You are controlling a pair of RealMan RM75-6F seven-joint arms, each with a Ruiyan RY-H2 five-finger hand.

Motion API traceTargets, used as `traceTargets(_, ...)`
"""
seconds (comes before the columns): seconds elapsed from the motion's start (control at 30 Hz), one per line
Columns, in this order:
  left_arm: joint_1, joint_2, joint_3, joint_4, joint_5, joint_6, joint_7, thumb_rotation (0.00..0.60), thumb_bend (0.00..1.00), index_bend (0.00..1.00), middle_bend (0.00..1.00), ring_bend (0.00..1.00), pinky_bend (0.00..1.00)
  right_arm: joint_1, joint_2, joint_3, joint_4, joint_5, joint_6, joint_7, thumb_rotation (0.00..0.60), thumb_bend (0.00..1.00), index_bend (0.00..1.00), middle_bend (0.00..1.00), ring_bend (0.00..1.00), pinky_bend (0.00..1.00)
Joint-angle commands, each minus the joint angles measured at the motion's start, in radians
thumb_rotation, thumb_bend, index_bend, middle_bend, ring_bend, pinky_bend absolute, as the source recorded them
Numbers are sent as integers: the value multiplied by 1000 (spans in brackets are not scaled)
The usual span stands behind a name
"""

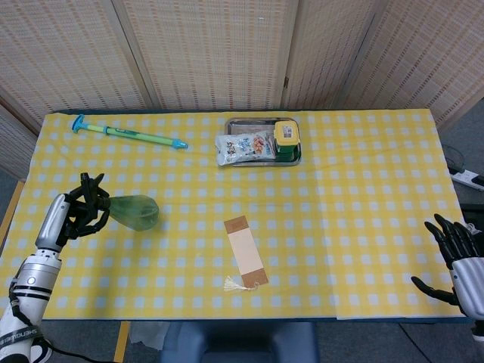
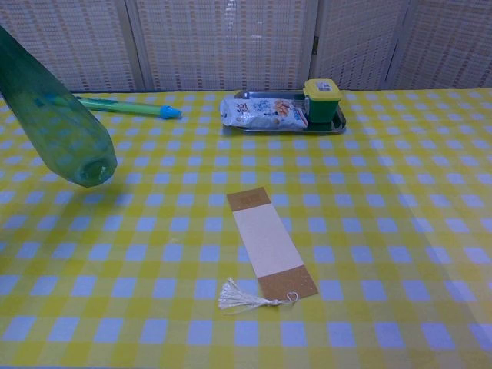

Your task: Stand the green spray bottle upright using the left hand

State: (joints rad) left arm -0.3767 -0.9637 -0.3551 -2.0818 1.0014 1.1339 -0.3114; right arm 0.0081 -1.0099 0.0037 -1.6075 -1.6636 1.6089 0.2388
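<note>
My left hand [image 1: 78, 215] grips the spray head of the green spray bottle [image 1: 134, 212] at the table's left edge. The translucent bottle is tilted, its base pointing right and toward the middle of the table. In the chest view the green spray bottle [image 2: 58, 121] hangs above the cloth at the left, base lowest, with the hand out of frame. My right hand [image 1: 452, 253] is off the table's right front corner, fingers spread and holding nothing.
A brown and cream bookmark [image 1: 245, 252] with a tassel lies at the front centre. A metal tray [image 1: 255, 122] at the back holds a snack packet [image 1: 243, 147] and a green and yellow box [image 1: 286, 136]. A green pen-like tool [image 1: 128, 134] lies at the back left.
</note>
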Motion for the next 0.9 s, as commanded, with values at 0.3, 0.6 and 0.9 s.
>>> traceTargets(0.3, -34, 31, -3, 60, -79, -100, -42, 600, 474, 695, 1000, 1000, 1000, 3, 0, 1, 0, 6, -7, -1, 600, 196, 0, 0, 0, 0)
traceTargets(0.6, -53, 16, 7, 88, -117, -104, -6, 600, 483, 696, 1000, 1000, 1000, 3, 1, 1, -2, 5, -3, -2, 600, 196, 0, 0, 0, 0)
traceTargets(0.9, -60, 1, 9, 104, -117, -91, 9, 600, 489, 689, 1000, 1000, 1000, 2, 1, 0, -2, 4, -1, -3, 600, 197, 0, 0, 0, 0)
